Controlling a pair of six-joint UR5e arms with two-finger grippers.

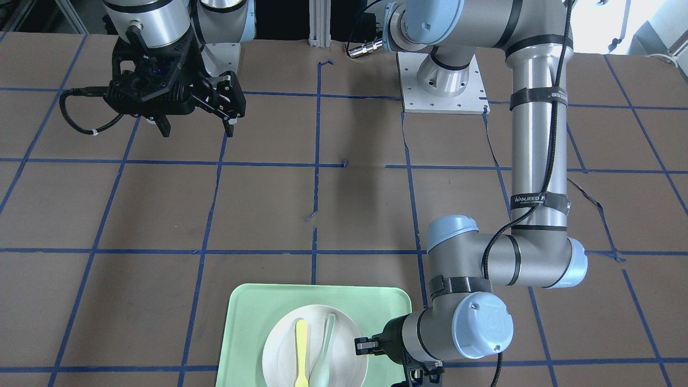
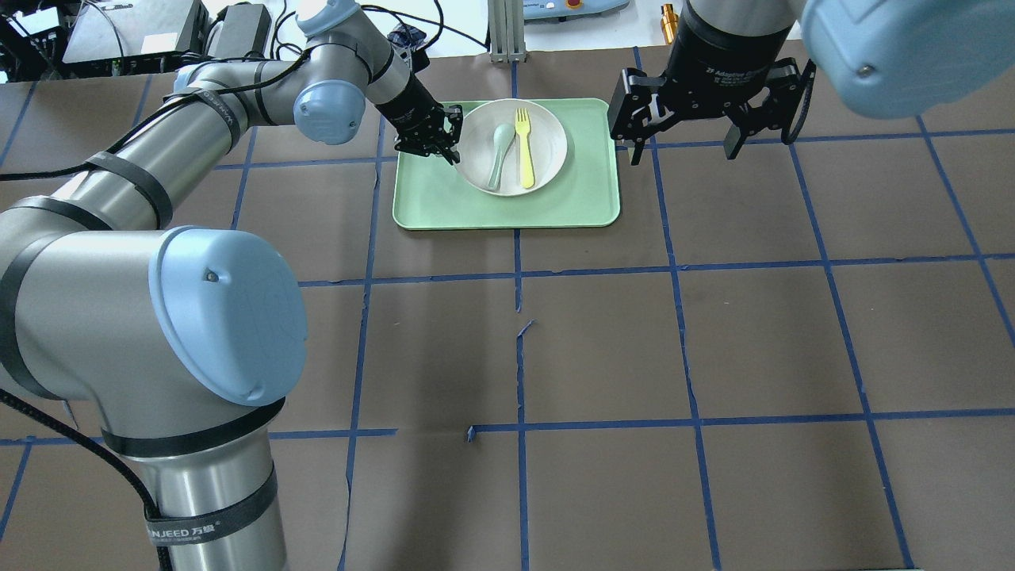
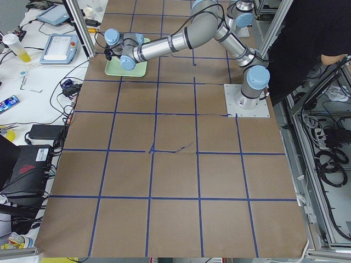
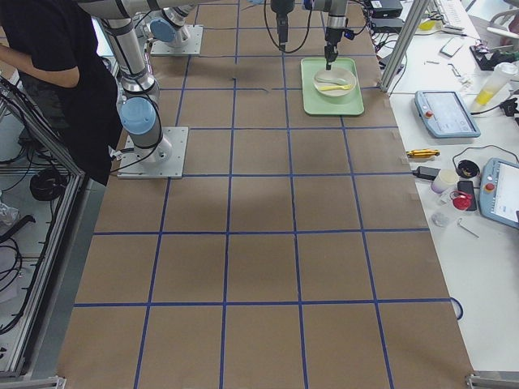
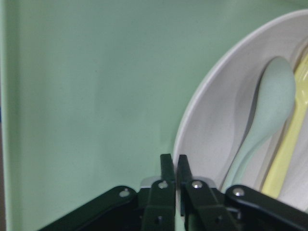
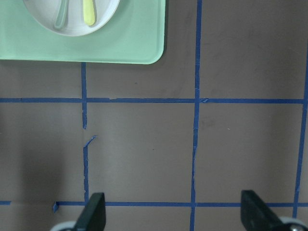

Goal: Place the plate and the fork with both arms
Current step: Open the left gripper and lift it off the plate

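The off-white plate point(image 2: 551, 147) sits on the light-green tray point(image 2: 507, 210) at the table's far middle. The pale-yellow fork point(image 2: 523, 151) and a grey-green spoon point(image 2: 499, 155) lie side by side in it. My left gripper point(image 2: 450, 149) is at the plate's left rim. In the left wrist view its fingers point(image 5: 167, 168) are shut on the rim of the plate point(image 5: 216, 120), with the spoon point(image 5: 269, 110) and fork point(image 5: 288, 149) just beyond. My right gripper point(image 2: 682, 147) hangs open and empty to the right of the tray, above the table. The front-facing view shows it too point(image 1: 196, 129).
The table is brown paper with a blue tape grid. The tray's near right corner point(image 6: 134, 43) shows in the right wrist view, with bare table below it. The left arm's elbow point(image 1: 484, 322) hangs over the table beside the tray. Devices and cables lie beyond the far edge.
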